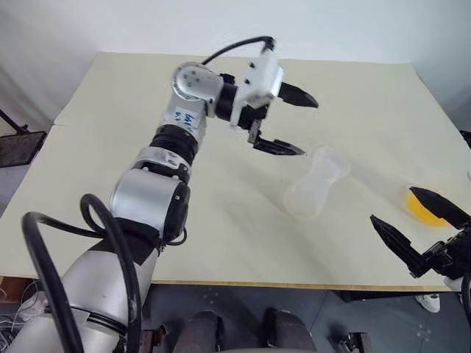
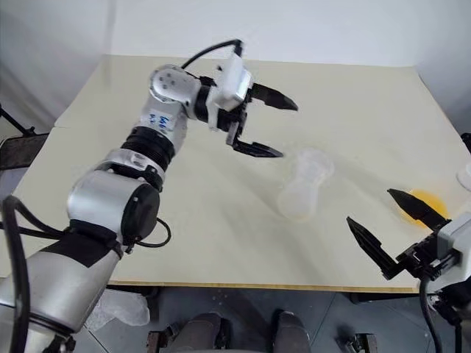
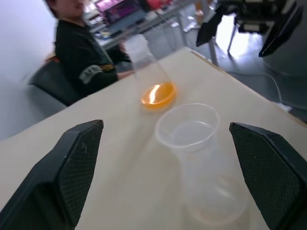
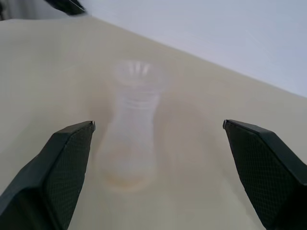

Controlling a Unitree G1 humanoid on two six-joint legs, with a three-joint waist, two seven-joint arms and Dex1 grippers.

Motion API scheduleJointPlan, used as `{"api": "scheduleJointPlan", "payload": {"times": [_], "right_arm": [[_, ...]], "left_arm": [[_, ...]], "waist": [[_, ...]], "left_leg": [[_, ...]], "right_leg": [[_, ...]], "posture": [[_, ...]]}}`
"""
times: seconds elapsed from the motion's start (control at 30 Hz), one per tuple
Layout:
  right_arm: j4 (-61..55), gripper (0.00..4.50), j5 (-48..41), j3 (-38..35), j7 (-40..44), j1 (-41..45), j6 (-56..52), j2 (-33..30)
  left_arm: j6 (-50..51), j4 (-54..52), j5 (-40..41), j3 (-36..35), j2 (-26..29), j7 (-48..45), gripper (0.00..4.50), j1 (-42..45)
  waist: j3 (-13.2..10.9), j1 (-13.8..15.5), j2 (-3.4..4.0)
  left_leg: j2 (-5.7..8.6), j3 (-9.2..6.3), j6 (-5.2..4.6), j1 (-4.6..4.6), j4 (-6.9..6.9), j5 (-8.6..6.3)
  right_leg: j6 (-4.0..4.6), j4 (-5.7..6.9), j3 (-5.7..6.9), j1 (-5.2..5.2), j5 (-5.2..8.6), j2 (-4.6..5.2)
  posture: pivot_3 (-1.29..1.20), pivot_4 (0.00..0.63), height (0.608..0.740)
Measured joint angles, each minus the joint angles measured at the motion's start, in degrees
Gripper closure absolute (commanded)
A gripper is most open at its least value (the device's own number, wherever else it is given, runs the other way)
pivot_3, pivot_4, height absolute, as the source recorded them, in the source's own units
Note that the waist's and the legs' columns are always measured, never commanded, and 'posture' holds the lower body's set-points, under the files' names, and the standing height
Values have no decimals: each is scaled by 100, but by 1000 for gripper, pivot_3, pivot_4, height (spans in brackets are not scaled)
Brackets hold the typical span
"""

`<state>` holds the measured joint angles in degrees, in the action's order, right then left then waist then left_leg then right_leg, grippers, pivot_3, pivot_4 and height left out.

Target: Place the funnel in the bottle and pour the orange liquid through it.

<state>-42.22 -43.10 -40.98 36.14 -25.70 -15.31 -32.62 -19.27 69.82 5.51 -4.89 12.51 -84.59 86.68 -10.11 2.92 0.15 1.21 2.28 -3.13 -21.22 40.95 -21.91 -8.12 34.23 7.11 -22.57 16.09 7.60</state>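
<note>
Standing on the table [image 1: 147,132], the bottle [image 1: 313,193] carries the funnel [image 1: 329,160], both faint; orange liquid [image 1: 425,208] half hidden behind the spread right gripper [image 1: 414,217]; left gripper [image 1: 291,122] released.

Blue handwritten marks on a white patch [image 1: 185,118] of the left forearm, near the wrist; strokes too small to read. Pale emblem [image 3: 91,73] on the seated person's dark sleeve, blurred, illegible. No other text, numbers or signs legible.
</note>
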Motion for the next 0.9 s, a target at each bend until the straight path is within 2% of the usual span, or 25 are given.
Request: {"api": "scheduleJointPlan", "payload": {"times": [0.1,0.23,0.4,0.53,0.7,0.9], "right_arm": [[-1,0,167,26,-358,66,-62,85],[-2,0,409,221,-1042,251,-293,252],[-60,0,741,421,-1727,486,-443,499],[-237,0,931,464,-2138,301,-601,725],[-662,0,968,454,-2426,-141,-640,1147],[-1253,0,1007,441,-2565,-1279,-597,1994]], "left_arm": [[293,-340,168,-138,264,50,18,-455],[749,-1117,321,-174,650,103,18,-1596],[1455,-2564,584,-57,744,87,18,-2895],[1713,-3463,747,138,854,66,18,-3879],[1907,-4022,900,271,891,63,18,-4271],[1952,-4355,1046,393,812,285,18,-4393]], "waist": [[1,0,1],[4,-24,6],[6,-9,10],[12,-9,20],[13,17,23],[19,-26,32]], "left_leg": [[-1,-3,0,3,2,0],[-2,-6,1,5,1,0],[4,-12,1,6,12,-1],[3,-14,3,8,10,-1],[4,-14,3,10,13,-2],[3,-4,4,18,7,-2]], "right_leg": [[0,7,-2,0,0,1],[0,23,-8,-7,0,1],[1,33,-22,-5,0,6],[1,38,-22,-5,0,4],[1,39,-28,-3,0,4],[1,39,-37,-3,0,-1]], "posture": [[0,150,740],[0,150,740],[0,150,740],[0,150,740],[0,150,740],[0,150,740]]}}
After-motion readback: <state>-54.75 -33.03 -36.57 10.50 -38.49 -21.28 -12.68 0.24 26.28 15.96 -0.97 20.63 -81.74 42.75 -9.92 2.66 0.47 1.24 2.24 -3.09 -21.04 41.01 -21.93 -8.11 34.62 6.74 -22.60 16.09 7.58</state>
